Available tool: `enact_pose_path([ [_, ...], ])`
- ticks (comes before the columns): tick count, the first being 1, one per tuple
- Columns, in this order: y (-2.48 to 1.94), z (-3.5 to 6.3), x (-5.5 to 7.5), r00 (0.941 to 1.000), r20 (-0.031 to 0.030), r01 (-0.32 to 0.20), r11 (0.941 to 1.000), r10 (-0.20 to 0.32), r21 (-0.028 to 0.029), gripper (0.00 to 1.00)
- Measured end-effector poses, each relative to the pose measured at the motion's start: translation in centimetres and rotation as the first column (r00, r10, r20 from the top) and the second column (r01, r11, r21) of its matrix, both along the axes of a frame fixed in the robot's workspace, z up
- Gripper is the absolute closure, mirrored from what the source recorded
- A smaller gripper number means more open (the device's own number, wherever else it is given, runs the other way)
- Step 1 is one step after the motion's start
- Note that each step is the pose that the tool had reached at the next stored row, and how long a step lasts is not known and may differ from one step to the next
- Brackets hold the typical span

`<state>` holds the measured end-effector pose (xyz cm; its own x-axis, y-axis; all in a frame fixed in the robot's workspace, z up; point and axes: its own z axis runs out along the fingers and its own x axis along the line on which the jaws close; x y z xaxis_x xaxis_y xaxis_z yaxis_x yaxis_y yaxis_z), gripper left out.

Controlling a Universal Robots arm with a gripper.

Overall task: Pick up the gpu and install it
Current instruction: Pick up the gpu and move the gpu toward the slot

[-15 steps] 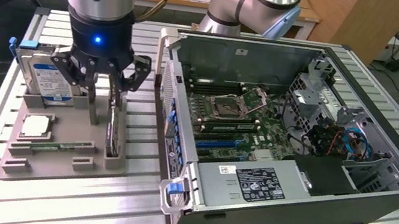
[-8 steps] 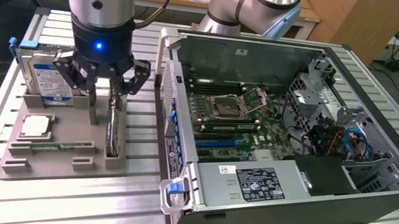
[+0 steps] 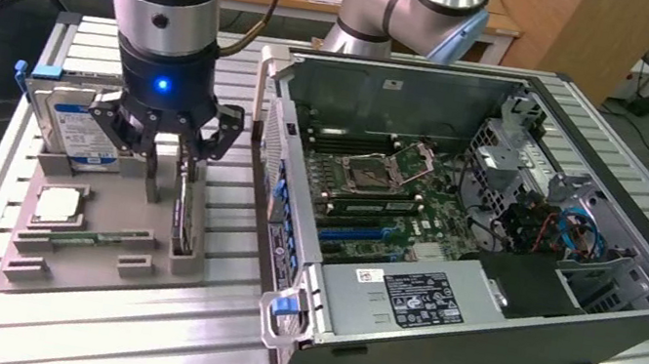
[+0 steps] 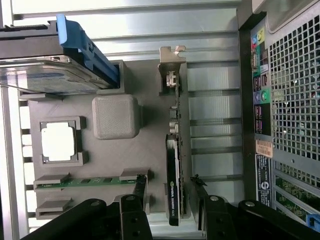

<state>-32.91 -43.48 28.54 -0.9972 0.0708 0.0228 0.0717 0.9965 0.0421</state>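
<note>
Pickup was the step in hand, by my reading: the gpu (image 3: 185,213) was not yet lifted and nothing was seated in the case (image 3: 468,354). The card stood on its long edge in a slot of the grey holder (image 3: 85,271), along the holder's edge nearest the case. In the wrist view, the gpu (image 4: 174,170) had its silver bracket at the end away from the tool (image 4: 169,182).

The tool (image 3: 180,163) was released, jaws part open. It hung right above the card with one finger on each side of it. Neither finger looked to be touching the board. How far down the tips reached past the card's top edge I could not tell.

Elsewhere on the holder (image 4: 150,100), the hard drive (image 3: 77,126) leaned at the far corner. The cpu (image 3: 57,204) sat in its pocket and the memory stick (image 3: 104,237) lay near the holder's front edge. All of these were well apart from the tool. The holder rested on the bench (image 3: 74,338) just beside the case, which lay open with the motherboard (image 3: 389,193) exposed.

As a judgement, finishing the grasp called for the fingers to close squarely on the card's two flat faces. They would need to sit low enough for a firm hold yet clear of the slot walls. The card would then need a straight lift out, so that it did not bind in the slot.
</note>
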Motion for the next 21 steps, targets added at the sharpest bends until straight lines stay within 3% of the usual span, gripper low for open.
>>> enact_pose_path([
  [10, 0.11, -0.26, 0.0, 1.0, 0.0002, -0.005, 1.0, 0.005, 0.0002, 0.53],
  [16, 0.25, -0.75, 0.0, 0.9976, 0.0001, -0.069, 0.9976, 0.069, 0.0002, 0.53],
  [21, 0.74, -1.57, 0.0, 0.9969, 0.0002, -0.079, 0.9969, 0.079, 0.0005, 0.53],
])
